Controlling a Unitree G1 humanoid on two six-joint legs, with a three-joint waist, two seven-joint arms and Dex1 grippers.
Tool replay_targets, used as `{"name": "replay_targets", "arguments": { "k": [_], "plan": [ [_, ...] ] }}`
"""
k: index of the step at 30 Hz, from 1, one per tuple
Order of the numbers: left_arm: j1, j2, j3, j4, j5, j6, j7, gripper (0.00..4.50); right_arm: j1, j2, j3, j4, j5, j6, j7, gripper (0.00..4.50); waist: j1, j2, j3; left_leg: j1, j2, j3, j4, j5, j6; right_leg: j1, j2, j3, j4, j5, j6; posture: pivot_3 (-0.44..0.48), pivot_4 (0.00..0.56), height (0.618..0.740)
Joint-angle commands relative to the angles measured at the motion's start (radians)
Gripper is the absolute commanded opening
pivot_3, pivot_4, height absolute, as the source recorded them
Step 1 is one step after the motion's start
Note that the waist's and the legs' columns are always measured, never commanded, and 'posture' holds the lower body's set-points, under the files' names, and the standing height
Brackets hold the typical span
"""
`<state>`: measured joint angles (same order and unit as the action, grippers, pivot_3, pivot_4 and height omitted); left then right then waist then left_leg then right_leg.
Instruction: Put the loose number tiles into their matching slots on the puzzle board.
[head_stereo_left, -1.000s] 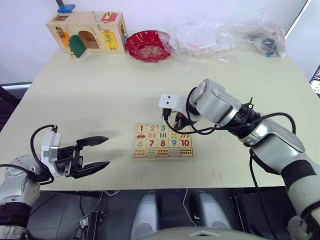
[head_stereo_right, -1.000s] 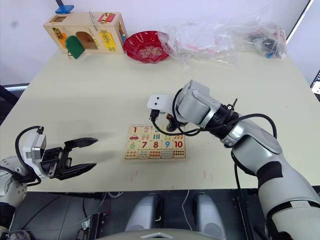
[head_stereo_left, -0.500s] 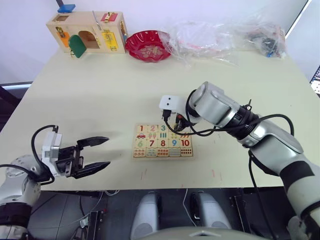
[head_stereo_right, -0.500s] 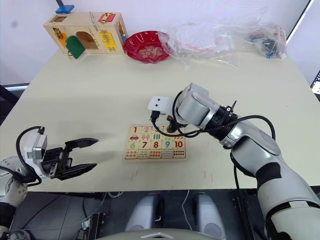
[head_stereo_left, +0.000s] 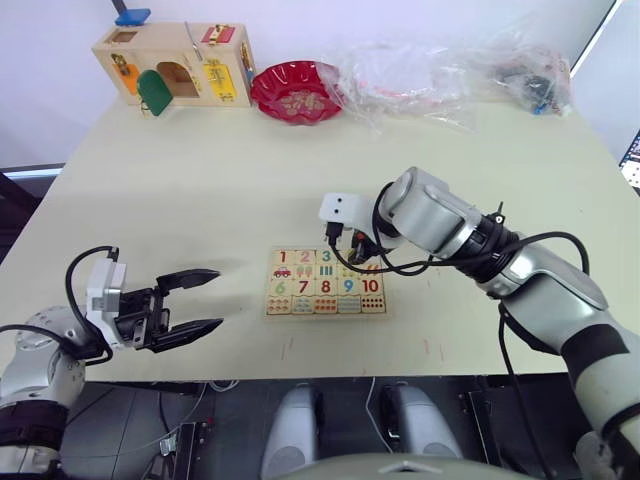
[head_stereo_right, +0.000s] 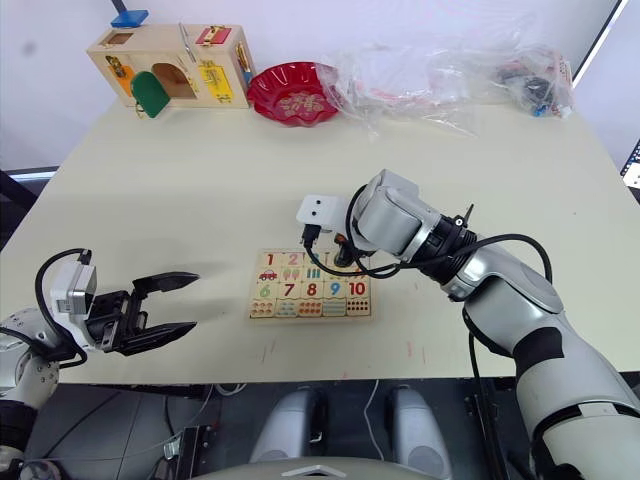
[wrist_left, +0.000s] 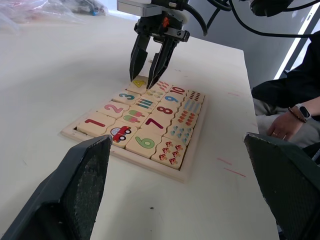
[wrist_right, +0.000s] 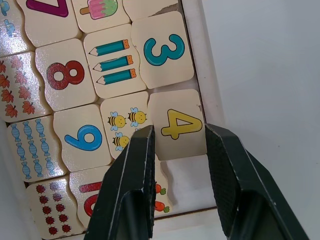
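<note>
The puzzle board (head_stereo_left: 326, 313) lies near the table's front edge, with tiles 1, 2 and 3 in its far row and 6 to 10 two rows below. My right gripper (head_stereo_left: 353, 255) points down at the far row's right part. In the right wrist view its fingers (wrist_right: 135, 165) flank the yellow 4 tile (wrist_right: 175, 122), shut on its two edges as it sits beside the 3 tile (wrist_right: 162, 50). The slot (wrist_right: 186, 186) beyond the 4 is bare. My left gripper (head_stereo_left: 216, 298) hovers open and empty, left of the board.
A wooden box with coloured doors (head_stereo_left: 175, 62), a red bowl (head_stereo_left: 296, 90) and crumpled plastic bags (head_stereo_left: 450, 70) line the table's far edge. A person's hand (wrist_left: 287, 117) rests beyond the table in the left wrist view.
The left gripper has drifted slightly to the right. The right gripper stays over the board's far row.
</note>
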<state>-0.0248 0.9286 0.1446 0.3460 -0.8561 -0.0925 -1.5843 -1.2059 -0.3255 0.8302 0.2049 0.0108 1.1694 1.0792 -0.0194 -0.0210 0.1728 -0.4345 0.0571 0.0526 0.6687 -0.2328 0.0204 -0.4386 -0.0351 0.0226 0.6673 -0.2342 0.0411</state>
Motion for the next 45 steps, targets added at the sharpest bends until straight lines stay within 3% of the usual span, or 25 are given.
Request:
{"name": "replay_targets", "arguments": {
  "k": [1, 24, 31, 32, 38, 45],
  "plan": [
    [0.001, 0.000, 0.021, -0.003, -0.004, 0.005, -0.030, 4.50, 0.002, -0.006, 0.000, -0.027, 0.002, -0.006, -0.005, 0.95, 0.000, 0.000, 0.000, 0.000, 0.000, 0.000, 0.000, 0.000, 0.000, 0.000, 0.000, 0.000, 0.000, 0.000, 0.000, 0.000, 0.150, 0.740],
    [0.000, -0.017, 0.032, -0.017, 0.005, 0.018, -0.030, 4.50, 0.008, -0.003, -0.001, -0.035, 0.005, -0.023, 0.001, 0.95, 0.000, 0.000, 0.000, 0.000, 0.000, 0.000, 0.000, 0.000, 0.000, 0.000, 0.000, 0.000, 0.000, 0.000, 0.000, 0.000, 0.150, 0.740],
    [-0.005, -0.021, 0.032, -0.019, 0.009, 0.022, -0.030, 4.50, 0.010, -0.006, -0.005, -0.044, 0.006, -0.020, 0.002, 4.23, 0.000, 0.000, 0.000, 0.000, 0.000, 0.000, 0.000, 0.000, 0.000, 0.000, 0.000, 0.000, 0.000, 0.000, 0.000, 0.000, 0.150, 0.740],
    [-0.005, -0.021, 0.032, -0.019, 0.009, 0.022, -0.030, 4.50, 0.010, -0.008, -0.006, -0.048, 0.007, -0.019, 0.003, 4.42, 0.000, 0.000, 0.000, 0.000, 0.000, 0.000, 0.000, 0.000, 0.000, 0.000, 0.000, 0.000, 0.000, 0.000, 0.000, 0.000, 0.150, 0.740],
    [-0.012, -0.026, 0.032, -0.018, 0.014, 0.024, -0.030, 4.50, 0.022, -0.046, -0.060, -0.117, 0.037, 0.004, 0.004, 4.42, 0.000, 0.000, 0.000, 0.000, 0.000, 0.000, 0.000, 0.000, 0.000, 0.000, 0.000, 0.000, 0.000, 0.000, 0.000, 0.000, 0.150, 0.740],
    [-0.024, -0.036, 0.044, -0.012, 0.022, 0.024, -0.030, 4.50, 0.259, -0.102, -0.375, -0.329, 0.179, -0.179, -0.029, 4.42, 0.004, -0.001, -0.001, -0.001, 0.000, -0.001, 0.000, 0.000, 0.000, 0.000, 0.000, -0.001, -0.001, 0.000, 0.000, 0.000, 0.150, 0.740]
  ]
}}
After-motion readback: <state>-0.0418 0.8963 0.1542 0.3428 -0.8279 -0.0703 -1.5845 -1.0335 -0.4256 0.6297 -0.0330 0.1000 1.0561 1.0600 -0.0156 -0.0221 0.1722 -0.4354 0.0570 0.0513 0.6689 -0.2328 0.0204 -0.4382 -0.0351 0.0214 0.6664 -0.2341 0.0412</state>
